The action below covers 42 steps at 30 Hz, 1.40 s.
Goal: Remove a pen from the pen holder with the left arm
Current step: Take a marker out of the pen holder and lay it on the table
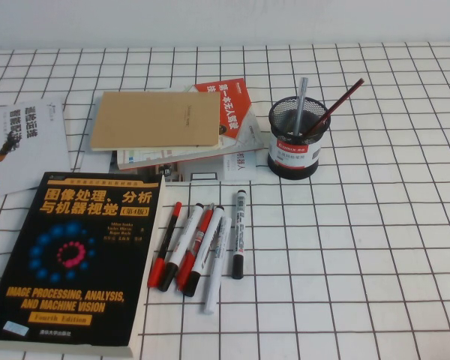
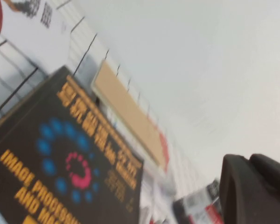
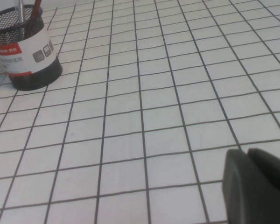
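Table with white grid cloth. Black textbook front left. Mesh pen holder right of centre, upright, holding silver pen and dark red pen, both leaning. Left claw closed, empty, above textbook. Right claw closed, empty, over bare grid, well apart from pen holder.

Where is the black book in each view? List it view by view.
High: black book at the near left; no tool shown.
Left wrist: large in the foreground, beside the shut left tool.
Right wrist: not in it; the shut right tool shows at the edge.
Shared landmark: grid cloth.
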Each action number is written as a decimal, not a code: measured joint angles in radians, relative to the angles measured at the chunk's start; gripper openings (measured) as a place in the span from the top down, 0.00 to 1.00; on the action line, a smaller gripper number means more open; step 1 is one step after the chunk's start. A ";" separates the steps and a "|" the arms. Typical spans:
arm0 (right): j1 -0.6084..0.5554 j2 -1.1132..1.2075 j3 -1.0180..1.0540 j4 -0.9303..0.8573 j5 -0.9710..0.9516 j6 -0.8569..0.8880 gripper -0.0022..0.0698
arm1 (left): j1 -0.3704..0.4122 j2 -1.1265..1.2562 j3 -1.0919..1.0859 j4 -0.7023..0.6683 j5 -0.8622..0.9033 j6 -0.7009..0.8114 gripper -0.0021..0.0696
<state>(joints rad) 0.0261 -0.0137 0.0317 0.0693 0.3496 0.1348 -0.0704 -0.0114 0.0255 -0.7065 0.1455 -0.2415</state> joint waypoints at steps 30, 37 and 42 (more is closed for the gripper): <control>0.000 0.000 0.000 0.000 0.000 0.000 0.99 | 0.000 0.319 -0.376 -0.080 0.158 0.896 0.97; 0.000 0.000 0.000 0.000 0.000 0.000 0.99 | 0.000 0.686 -0.541 -0.254 0.183 1.178 0.97; 0.000 0.000 0.000 0.000 0.000 0.000 0.99 | -0.034 0.944 -0.675 -0.536 0.281 1.549 0.97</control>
<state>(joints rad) 0.0261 -0.0137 0.0317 0.0693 0.3496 0.1348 -0.1048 0.9326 -0.6498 -1.2429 0.4270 1.3074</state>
